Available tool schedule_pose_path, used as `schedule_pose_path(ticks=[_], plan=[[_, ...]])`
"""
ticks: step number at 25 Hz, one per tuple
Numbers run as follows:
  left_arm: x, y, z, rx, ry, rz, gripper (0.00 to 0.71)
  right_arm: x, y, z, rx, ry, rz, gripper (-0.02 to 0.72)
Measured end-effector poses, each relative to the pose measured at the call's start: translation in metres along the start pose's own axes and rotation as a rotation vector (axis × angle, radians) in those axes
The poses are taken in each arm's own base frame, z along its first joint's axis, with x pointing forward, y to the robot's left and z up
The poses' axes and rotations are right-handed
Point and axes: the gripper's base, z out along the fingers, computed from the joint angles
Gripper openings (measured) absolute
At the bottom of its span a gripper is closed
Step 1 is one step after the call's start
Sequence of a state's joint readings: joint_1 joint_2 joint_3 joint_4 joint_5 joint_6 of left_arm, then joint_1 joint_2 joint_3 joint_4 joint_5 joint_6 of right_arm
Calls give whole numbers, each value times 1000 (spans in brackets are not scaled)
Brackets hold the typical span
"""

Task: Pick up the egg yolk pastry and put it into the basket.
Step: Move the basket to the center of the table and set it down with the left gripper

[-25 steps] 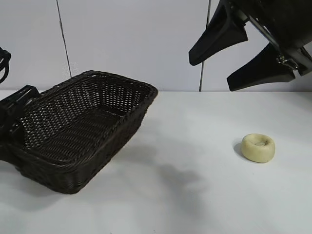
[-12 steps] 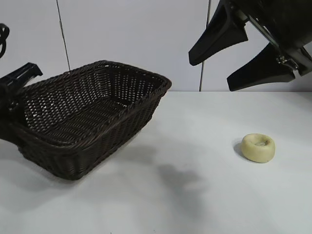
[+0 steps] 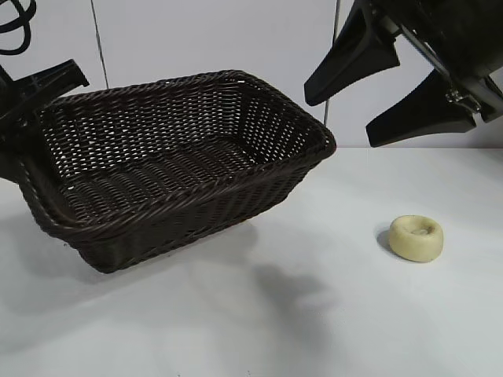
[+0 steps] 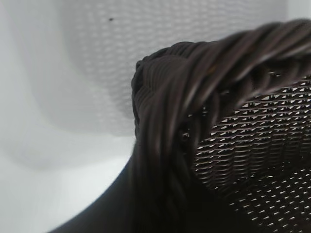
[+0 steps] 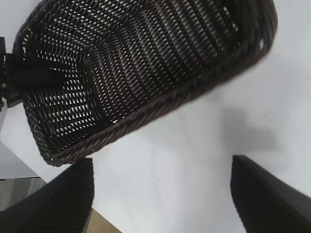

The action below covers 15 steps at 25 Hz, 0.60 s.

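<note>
In the exterior view, the basket [image 3: 177, 169] is held up at its left end by the left gripper [image 3: 31, 106], so it is tilted and its opening faces partly toward the camera. Its long axis runs from left to right, and the right end is the highest part in the picture. The left gripper seems closed on the braided rim, though its fingers are mostly hidden at the edge. The egg yolk pastry [image 3: 416, 237] lies flat on the white table [image 3: 314, 314], well apart from the basket on the right, with its dimple facing up. The right gripper [image 3: 377, 82] hangs high above the pastry with its two fingers spread wide and nothing between them.

The left wrist view shows only the braided rim of the basket [image 4: 194, 97] very near, with the woven wall behind it; the pastry does not appear here.

The right wrist view looks down into the basket [image 5: 146, 63] and shows most of its inside, where nothing lies. The dark left gripper [image 5: 29, 80] is at the basket's far end. Two fingertips [image 5: 58, 199] of the right gripper stand wide apart over the table.
</note>
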<state>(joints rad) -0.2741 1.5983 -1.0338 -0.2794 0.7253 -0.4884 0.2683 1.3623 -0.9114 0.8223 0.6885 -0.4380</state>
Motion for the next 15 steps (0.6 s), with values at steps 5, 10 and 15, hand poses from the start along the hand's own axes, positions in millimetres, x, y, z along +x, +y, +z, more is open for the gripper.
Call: schedule_pose_path(ticks=[5, 10, 15], plan=[[-17, -13, 16, -40, 94, 194, 100, 0, 0, 0, 0, 0, 0, 558], [-36, -26, 34, -55, 179, 386, 100, 0, 0, 0, 0, 1, 0, 558], [-47, -33, 49, -58, 238, 519, 100, 0, 0, 0, 0, 1, 0, 558]])
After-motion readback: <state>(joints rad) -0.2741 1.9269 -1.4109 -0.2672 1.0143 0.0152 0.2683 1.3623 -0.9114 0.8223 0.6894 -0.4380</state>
